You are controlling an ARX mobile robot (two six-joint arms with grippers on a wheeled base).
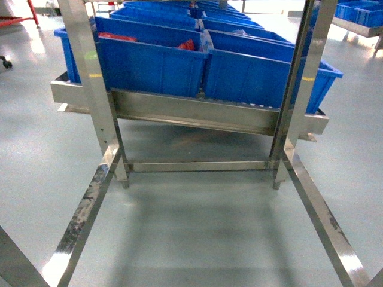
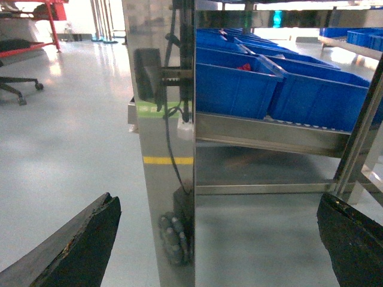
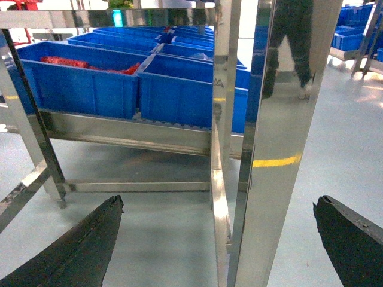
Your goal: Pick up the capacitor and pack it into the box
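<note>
- My left gripper [image 2: 218,239] is released: in the left wrist view its two dark, scuffed fingers [image 2: 78,248] stand wide apart at the bottom corners, with nothing between them.
- My right gripper [image 3: 218,239] is released too: its dark fingers [image 3: 75,251] are spread to either side of the right wrist view and hold nothing.
- Neither gripper shows in the head view.
- The capacitor and the pale pink box with the white lid are not in any of the three views, so I cannot tell where they are.
- Ahead of me stands a stainless steel rack [image 1: 197,113] of shiny upright posts and a low, tilted shelf rail.
- On that shelf sit deep blue rectangular plastic bins [image 1: 149,60], side by side and touching, with more rows running away behind them.
- Red items [image 1: 187,45] lie in the near left bin; I cannot tell what they are.
- A mirror-bright steel post [image 2: 161,143] fills the middle of the left wrist view, just in front of my left fingers.
- Another polished steel post [image 3: 281,143] stands near my right fingers, to the right of centre.
- The smooth pale grey floor [image 1: 197,233] lies under the rack, with two steel base rails running toward me.
- Far left, a red metal frame [image 2: 51,27] stands on the floor.
</note>
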